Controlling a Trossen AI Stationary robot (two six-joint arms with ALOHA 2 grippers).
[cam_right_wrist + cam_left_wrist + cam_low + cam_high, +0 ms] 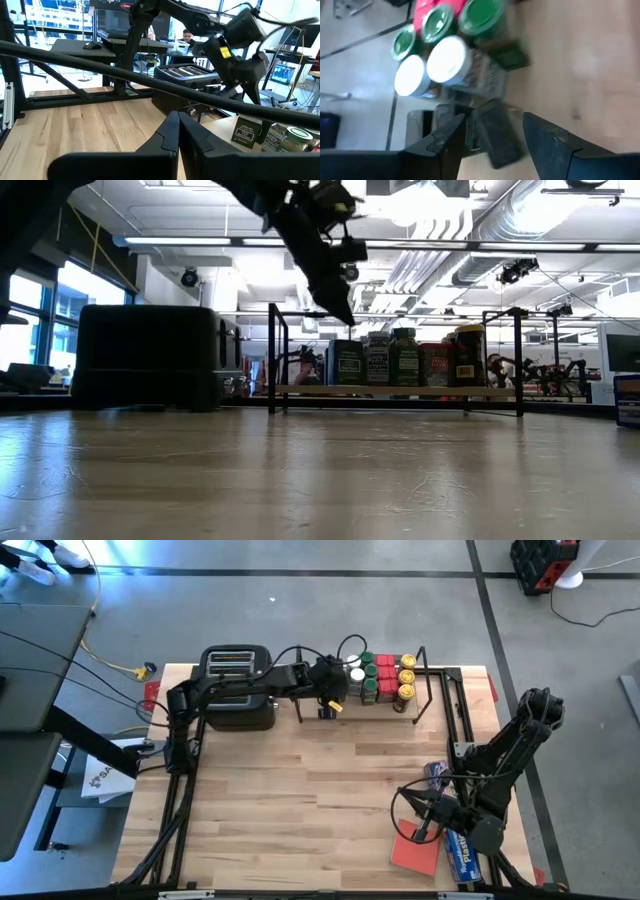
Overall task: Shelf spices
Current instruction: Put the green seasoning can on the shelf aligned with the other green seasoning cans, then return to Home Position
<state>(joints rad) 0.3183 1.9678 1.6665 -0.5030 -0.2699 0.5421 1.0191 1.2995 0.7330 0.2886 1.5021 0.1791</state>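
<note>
Left hand (490, 132) open, spices (451, 59) blurred

The shelf (440, 690) stands along the table's (300, 810) far edge, with the toaster (237, 686) just beside it on the left. The spices (382, 678) stand grouped on the shelf base (packed in touching rows), with the left gripper (327, 710) poised above the shelf's left end. The right gripper (425, 830) sits near the front right corner, beside the pad (415, 852) and box (462, 852).
</note>
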